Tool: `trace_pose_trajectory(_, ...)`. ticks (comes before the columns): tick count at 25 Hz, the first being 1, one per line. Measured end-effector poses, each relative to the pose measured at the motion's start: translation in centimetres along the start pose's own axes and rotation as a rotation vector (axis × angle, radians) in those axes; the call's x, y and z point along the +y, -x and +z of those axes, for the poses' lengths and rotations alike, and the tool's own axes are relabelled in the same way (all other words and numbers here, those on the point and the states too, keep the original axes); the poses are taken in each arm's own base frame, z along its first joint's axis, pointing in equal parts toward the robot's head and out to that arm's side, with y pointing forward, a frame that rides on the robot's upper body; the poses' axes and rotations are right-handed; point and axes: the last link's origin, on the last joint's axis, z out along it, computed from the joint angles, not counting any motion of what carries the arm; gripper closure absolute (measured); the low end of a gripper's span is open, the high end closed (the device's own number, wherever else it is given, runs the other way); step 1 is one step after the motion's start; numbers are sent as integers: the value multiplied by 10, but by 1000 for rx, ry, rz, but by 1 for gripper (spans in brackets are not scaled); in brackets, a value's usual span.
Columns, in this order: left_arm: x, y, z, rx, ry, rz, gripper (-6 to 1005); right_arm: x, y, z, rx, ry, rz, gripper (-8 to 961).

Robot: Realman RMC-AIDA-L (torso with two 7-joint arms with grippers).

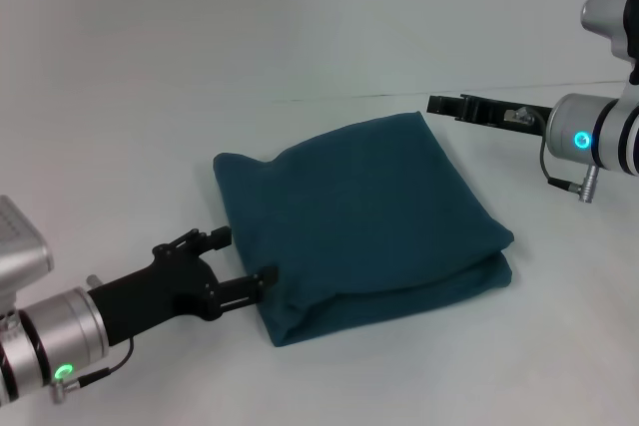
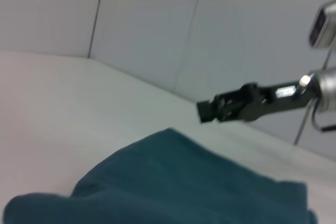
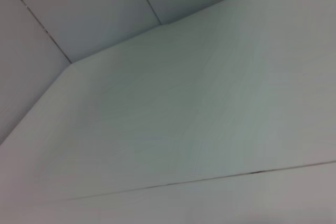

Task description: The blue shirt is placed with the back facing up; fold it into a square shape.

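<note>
The blue shirt (image 1: 359, 221) already lies folded roughly square, the left gripper (image 1: 240, 264) spread at its near-left edge, the right gripper (image 1: 444, 105) partly open beyond its far-right corner.

You see the blue shirt (image 1: 364, 221) plain dark teal-blue, no pattern | tabletop (image 1: 200, 67) plain white, one thin dark seam near its far edge | left gripper (image 1: 245, 266) black on a silver wrist, green light | right gripper (image 1: 444, 105) black on a silver wrist, cyan light
</note>
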Motion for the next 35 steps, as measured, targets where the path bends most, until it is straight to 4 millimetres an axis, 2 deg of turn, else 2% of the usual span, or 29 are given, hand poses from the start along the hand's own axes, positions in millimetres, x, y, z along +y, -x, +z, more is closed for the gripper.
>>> trace_pose_trajectory(11,6,14,-7,-18,8,97,82,-4,2,-1,-10,-15,13,530)
trace_pose_trajectory(23,16,21,5,-57,59,115,99,-4,3,-1,-14,-16,14,531)
trace_pose_trajectory(35,17,25,16,-94,50,122,115,-4,4,-2,-15,-16,14,530)
